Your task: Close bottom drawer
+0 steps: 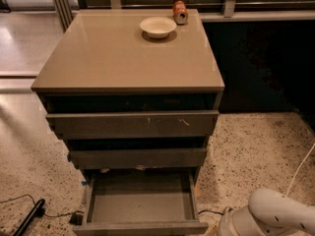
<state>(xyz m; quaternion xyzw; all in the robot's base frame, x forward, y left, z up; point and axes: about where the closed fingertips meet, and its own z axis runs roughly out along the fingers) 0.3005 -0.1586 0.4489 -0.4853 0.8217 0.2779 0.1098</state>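
End effector [223, 228] bottom right | beside open bottom drawer [140, 203]

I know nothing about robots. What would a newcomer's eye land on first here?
The bottom drawer of the grey-brown cabinet is pulled far out, while the middle drawer and the top drawer are only slightly open. At the lower right is a white robot arm, its gripper low beside the bottom drawer's right front corner. At the back of the cabinet top sit a white bowl and an orange can.
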